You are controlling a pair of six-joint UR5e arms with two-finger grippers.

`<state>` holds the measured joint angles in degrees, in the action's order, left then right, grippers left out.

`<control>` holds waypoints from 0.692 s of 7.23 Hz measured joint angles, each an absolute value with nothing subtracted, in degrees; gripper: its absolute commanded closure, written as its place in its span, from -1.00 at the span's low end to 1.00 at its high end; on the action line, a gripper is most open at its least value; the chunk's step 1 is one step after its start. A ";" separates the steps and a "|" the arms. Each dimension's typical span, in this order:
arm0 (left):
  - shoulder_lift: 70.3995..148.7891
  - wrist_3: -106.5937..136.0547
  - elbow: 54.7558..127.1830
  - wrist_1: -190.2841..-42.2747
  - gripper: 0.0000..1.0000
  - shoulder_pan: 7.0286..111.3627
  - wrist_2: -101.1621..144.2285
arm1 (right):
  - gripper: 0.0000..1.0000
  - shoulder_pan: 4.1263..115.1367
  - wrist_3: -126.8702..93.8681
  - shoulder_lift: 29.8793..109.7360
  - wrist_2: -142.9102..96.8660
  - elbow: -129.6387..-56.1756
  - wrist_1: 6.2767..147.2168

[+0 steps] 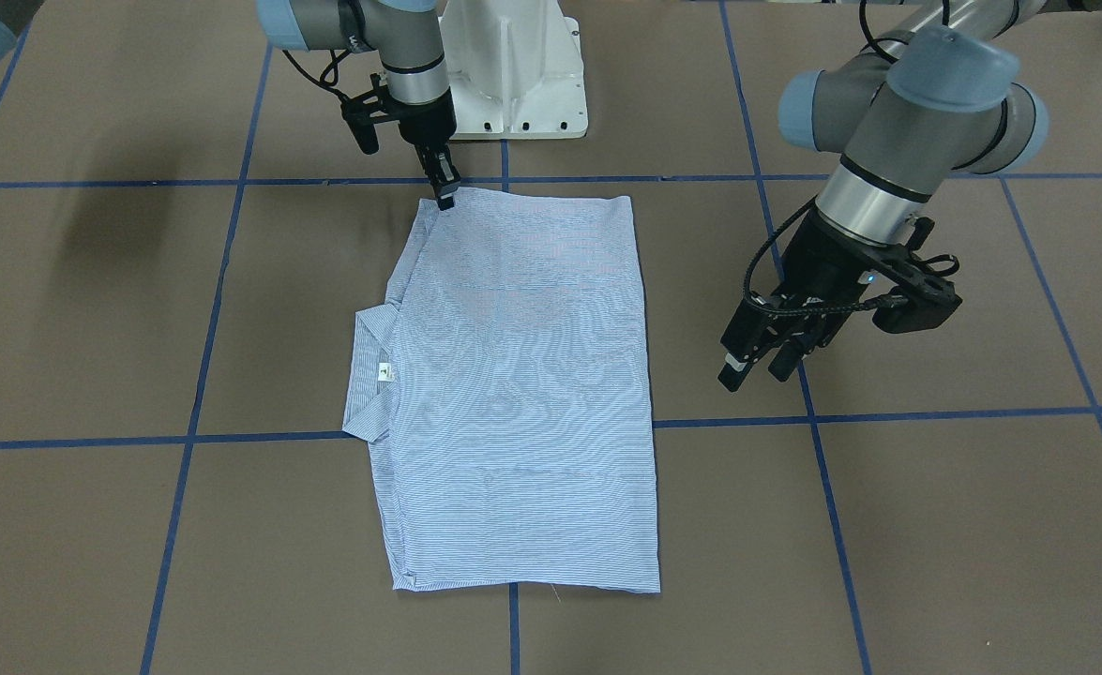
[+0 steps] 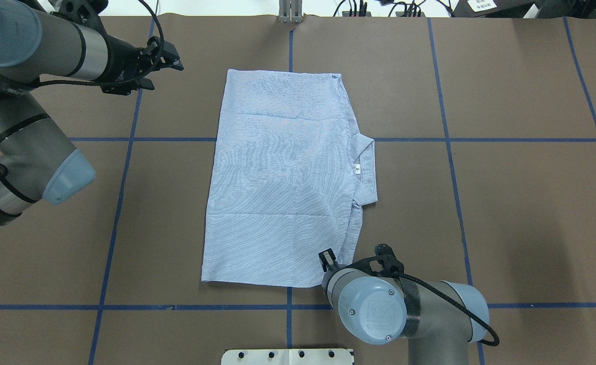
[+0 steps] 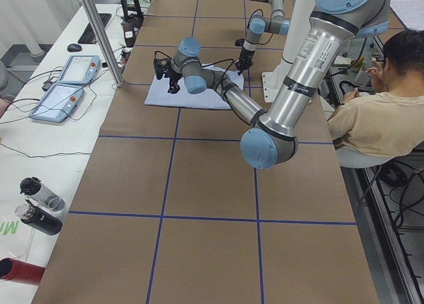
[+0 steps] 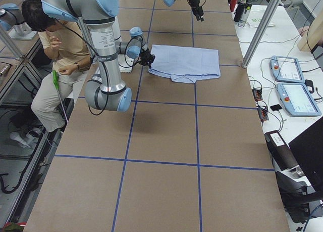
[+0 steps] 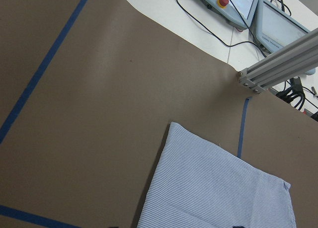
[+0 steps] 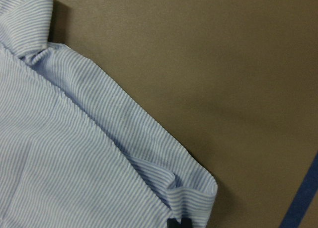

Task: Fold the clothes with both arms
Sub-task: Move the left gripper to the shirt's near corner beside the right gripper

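Light blue shirt [image 1: 513, 394] with fine white stripes, folded into a flat, roughly rectangular panel at the middle of the table [image 1: 935, 525], its long axis running away from the robot. The weave shows a rippled moiré in the exterior views. The collar [image 1: 368, 375] juts from the long edge on the robot's right as a stiffer folded band and carries a small white neck label [image 1: 384, 371]. The corner nearest the robot on that side is a rolled, puckered hem. The slim black fingers of the right gripper [image 1: 445, 195] come down on it, pressed together and pinching the cloth edge. The left gripper [image 1: 755, 368] hangs tilted over bare table, well apart from the opposite long edge, its two black fingers spread with nothing between them. The table is covered in matt brown sheet, divided into large squares by blue tape lines [image 1: 196, 375]. The white pedestal [image 1: 513, 84] stands just behind the shirt
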<state>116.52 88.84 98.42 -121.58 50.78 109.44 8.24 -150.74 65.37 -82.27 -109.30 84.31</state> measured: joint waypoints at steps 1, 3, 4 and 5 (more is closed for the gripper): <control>115.39 92.87 100.13 -121.58 -0.60 50.22 109.48 | 1.00 8.36 -150.73 65.89 -82.34 -110.42 84.84; 112.15 104.46 106.15 -121.66 -0.59 45.00 107.02 | 1.00 8.34 -150.73 67.13 -82.54 -113.50 86.97; 109.65 110.81 109.69 -121.66 -0.59 39.75 102.79 | 1.00 8.27 -150.73 67.37 -82.59 -114.16 87.55; 106.39 117.14 112.79 -121.65 -0.54 32.42 96.96 | 1.00 8.23 -150.73 67.46 -82.63 -114.41 87.78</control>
